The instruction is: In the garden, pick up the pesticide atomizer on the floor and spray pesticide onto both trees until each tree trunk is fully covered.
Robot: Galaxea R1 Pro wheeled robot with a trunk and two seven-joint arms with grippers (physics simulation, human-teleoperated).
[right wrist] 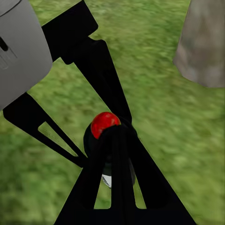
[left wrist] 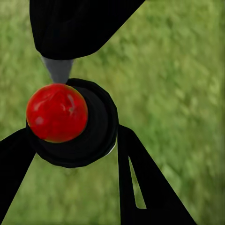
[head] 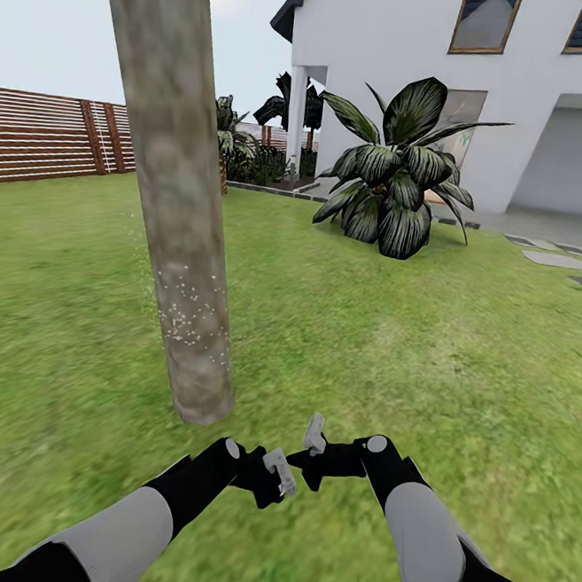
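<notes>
Both arms low over the grass (head: 367, 334). Pesticide atomizer (right wrist: 110, 140), black with red top, sits clamped in the left gripper fingers; right gripper just beside, grip unclear. Ahead, tree trunk (head: 181, 227) flecked with whitish pesticide (head: 183, 307); house (head: 436, 74) beyond.

I see a mottled grey-brown tree trunk (head: 180, 191) flecked with whitish pesticide (head: 187, 312) specks. The floor (head: 393, 336) is blotchy green grass. The pesticide atomizer (left wrist: 77, 124) is black with a glossy red cap. The fence (head: 48, 136) has brown slats; the house (head: 455, 66) is white.
</notes>
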